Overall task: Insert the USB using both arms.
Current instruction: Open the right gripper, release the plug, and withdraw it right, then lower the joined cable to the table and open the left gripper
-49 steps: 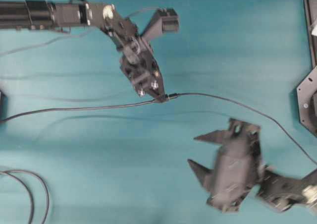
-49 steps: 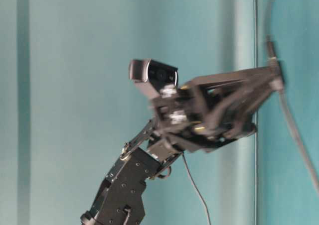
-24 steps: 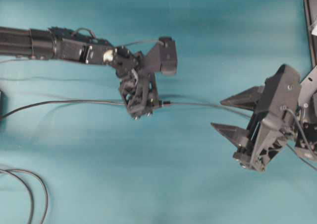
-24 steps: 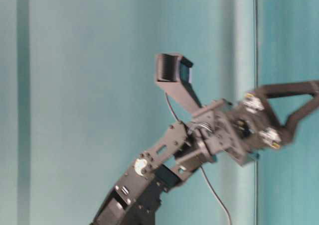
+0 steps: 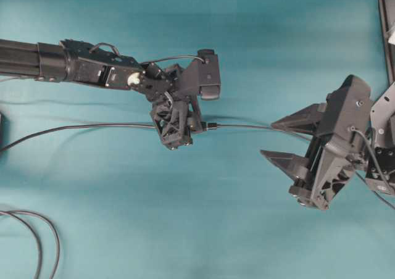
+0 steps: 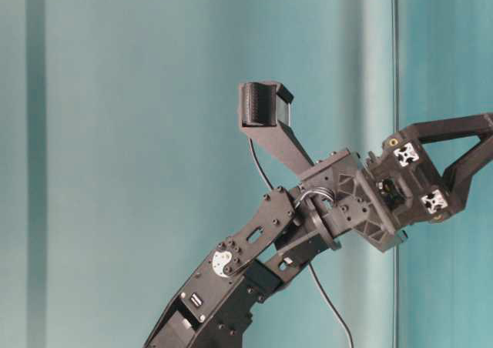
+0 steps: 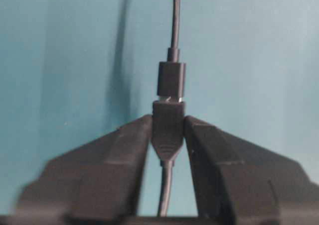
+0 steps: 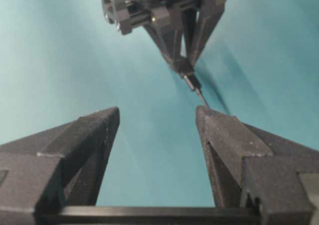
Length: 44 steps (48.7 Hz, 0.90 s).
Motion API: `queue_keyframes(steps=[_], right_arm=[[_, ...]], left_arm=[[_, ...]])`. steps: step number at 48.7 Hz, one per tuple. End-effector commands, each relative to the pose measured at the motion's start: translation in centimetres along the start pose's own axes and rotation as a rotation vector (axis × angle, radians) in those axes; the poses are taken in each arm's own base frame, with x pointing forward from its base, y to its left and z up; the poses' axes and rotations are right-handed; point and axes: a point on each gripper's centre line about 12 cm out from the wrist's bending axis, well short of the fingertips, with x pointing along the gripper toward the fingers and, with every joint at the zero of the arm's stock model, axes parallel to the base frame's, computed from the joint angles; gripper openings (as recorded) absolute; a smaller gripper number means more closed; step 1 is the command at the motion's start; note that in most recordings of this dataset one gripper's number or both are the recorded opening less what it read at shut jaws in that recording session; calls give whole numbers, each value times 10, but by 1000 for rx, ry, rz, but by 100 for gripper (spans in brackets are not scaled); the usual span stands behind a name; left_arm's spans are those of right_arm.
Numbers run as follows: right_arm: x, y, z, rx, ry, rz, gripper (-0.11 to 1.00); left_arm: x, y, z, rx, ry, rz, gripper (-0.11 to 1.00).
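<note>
The USB (image 7: 171, 79) is a short dark-grey plug. Only a sliver of its silver tip shows where it sits in the black socket end (image 7: 168, 123) of the other cable. My left gripper (image 7: 168, 120) is shut on that socket end, with both fingers pressed against its sides. In the overhead view the left gripper (image 5: 197, 126) holds the joined connectors mid-table, and the USB (image 5: 212, 126) sticks out to its right. The right gripper (image 5: 268, 140) stands open and holds nothing, further right and apart from the plug. Through the open right gripper (image 8: 157, 113) I see the USB (image 8: 192, 81) ahead.
Thin dark cables run left (image 5: 80, 129) and right (image 5: 259, 128) from the joint across the teal table. Looped dark cables (image 5: 46, 239) lie at the front left. A black frame (image 5: 387, 109) stands along the right edge, and a dark object (image 5: 2, 131) at the left edge.
The right gripper has swung from the lower middle out to the right. The left arm has turned and shifted slightly, still holding the socket end.
</note>
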Motion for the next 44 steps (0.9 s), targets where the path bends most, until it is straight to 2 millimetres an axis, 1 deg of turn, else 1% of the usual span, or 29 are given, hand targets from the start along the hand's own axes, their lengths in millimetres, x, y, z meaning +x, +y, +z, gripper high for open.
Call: queue_keyframes(steps=[1, 4, 6, 8, 9, 14, 20, 23, 24, 25, 26, 29, 34, 44], right_arm=[[-4, 1, 5, 10, -18, 15, 67], [-4, 0, 5, 10, -17, 15, 67], [-4, 0, 5, 10, -17, 14, 67], [-4, 0, 5, 10, -17, 14, 67], [-4, 0, 5, 9, -17, 13, 67], [-2, -3, 4, -1, -14, 2, 67], [2, -14, 1, -18, -8, -23, 67], [3, -20, 1, -18, -10, -31, 70], [3, -23, 1, -16, -12, -33, 71], [4, -26, 1, -13, -13, -35, 73], [4, -28, 2, -12, -16, -34, 74], [3, -37, 2, -1, -24, -30, 79], [1, -54, 1, 33, -45, -11, 85], [-9, -94, -7, 105, -106, 10, 86]], left_arm=[[-14, -8, 13, 7, -46, -4, 45], [-14, -12, 13, 16, -46, -7, 61], [-16, -14, 13, 19, -46, -12, 69], [-18, -17, 14, 23, -48, -16, 76], [-19, -18, 14, 24, -46, -19, 77], [-33, -26, 14, 37, -55, -34, 76], [-60, -35, 12, 51, -111, -25, 76], [-78, -40, 10, 57, -162, -10, 77], [-79, -41, 9, 62, -166, -8, 77], [-87, -43, 7, 64, -191, -1, 77], [-91, -45, 6, 67, -206, 4, 77], [-102, -48, 0, 78, -248, 22, 77], [-114, -53, -9, 82, -310, 48, 79], [-140, -63, -23, 97, -474, 108, 79]])
